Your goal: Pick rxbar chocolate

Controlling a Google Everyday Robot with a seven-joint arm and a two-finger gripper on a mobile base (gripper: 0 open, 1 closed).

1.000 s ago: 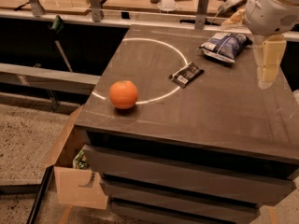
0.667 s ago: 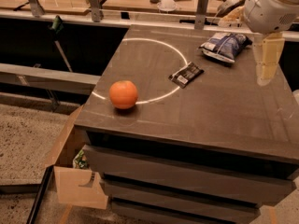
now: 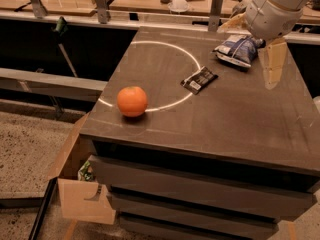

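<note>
The tool [image 3: 271, 66] has edged slightly left above the far right of the dark matte bench [image 3: 225, 129], beside the puffy blue-and-white chip bag [image 3: 239, 49]; its fingers are wide apart. The small flat black rxbar chocolate wrapper [image 3: 199, 79] lies on the white painted arc [image 3: 160, 42], well apart from the round orange [image 3: 132, 101]; the arm is cut off above.
</note>
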